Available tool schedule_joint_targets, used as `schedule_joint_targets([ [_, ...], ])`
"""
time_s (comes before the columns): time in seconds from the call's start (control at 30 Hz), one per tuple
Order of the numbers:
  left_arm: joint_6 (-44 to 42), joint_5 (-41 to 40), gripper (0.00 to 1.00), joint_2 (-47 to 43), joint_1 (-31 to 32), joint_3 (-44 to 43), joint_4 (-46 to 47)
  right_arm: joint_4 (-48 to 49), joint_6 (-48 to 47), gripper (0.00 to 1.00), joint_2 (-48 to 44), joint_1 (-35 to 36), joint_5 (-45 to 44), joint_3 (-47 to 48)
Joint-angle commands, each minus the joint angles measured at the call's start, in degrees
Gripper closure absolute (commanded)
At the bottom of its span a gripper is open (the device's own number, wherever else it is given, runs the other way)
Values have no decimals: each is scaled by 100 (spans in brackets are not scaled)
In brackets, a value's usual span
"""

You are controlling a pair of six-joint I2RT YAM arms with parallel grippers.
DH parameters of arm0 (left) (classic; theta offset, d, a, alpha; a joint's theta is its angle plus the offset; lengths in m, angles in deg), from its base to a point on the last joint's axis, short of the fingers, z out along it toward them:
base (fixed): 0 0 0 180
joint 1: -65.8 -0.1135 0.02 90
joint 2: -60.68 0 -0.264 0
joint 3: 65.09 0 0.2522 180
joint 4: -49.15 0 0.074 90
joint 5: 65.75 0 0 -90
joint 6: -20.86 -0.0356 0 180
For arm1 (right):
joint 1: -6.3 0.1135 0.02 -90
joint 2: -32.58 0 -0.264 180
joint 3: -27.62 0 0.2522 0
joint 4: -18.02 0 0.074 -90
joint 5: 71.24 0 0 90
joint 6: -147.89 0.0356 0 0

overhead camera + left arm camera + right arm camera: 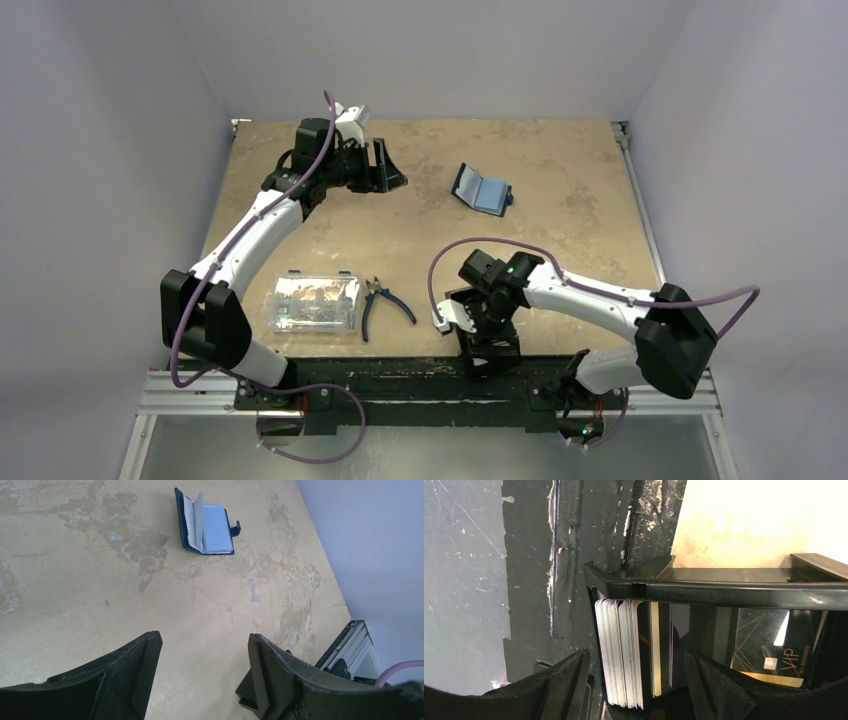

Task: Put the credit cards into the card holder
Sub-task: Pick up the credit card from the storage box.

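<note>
Cards of thin pale plastic (619, 652), likely stiff and slick, stand packed edgewise in black open tray (724, 591), lower centre; pinch one's edge; left tool (205, 640), right tool (636, 660) gape empty

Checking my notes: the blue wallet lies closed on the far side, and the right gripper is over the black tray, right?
Not closed: the card holder lies open, as the left wrist view shows. The rest holds: far side, right gripper over the black tray.
</note>
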Motion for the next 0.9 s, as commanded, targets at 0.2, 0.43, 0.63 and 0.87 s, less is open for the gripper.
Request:
schedule_joint_targets([
  [0.2,-100,127,31,-56,-20,5,275,-119,-231,24,297,185,142,65],
  [0.43,-107,125,31,-48,-20,7,271,-380,-361,33,279,293,246,162],
  [0.63,-106,122,31,-29,-16,11,275,-348,-256,38,115,300,220,160],
  [0.87,-100,130,31,-4,-20,12,280,414,459,28,42,295,-152,113],
])
